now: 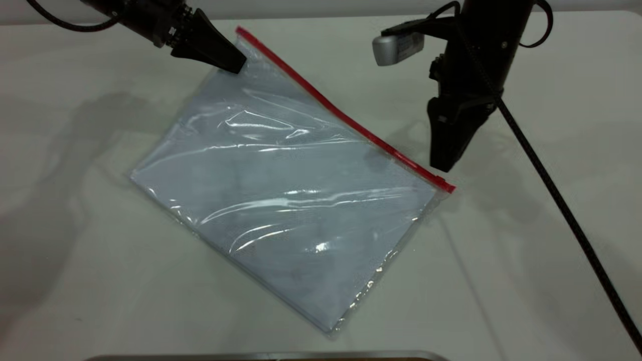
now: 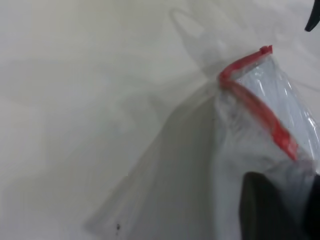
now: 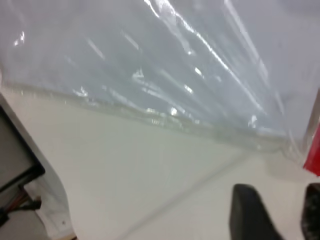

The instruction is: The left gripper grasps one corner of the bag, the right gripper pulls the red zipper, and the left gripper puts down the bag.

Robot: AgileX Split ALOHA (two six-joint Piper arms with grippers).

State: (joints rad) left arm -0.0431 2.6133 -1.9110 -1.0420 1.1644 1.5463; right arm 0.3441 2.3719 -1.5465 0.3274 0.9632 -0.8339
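1. One metal edge sits nearest the exterior camera, a thin grey rim along the front of the white table.
2. Next comes the bag, a clear, glossy, wrinkled pouch lying at a slant across the table's middle, with pale bluish-white sheets inside. Its near corner rests flat on the surface.
3. Along the bag's far long edge runs the red zipper, from the raised far corner by the left gripper down to the corner below the right gripper, where the strip ends in a small red tab.
4. Poised just above that tab end is the right gripper, pointing downward from its bulky black arm, a thick braided cable trailing off toward the table's right front. Its wrist view shows two dark fingertips with a gap between them and nothing in that gap; the red strip end lies just beside them, apart from them.
5. Farthest back, the left gripper is open at the bag's far corner, just beside the zipper's upper end. That corner is lifted off the table, and the left wrist view shows the plastic bunched and the red strip kinked there.
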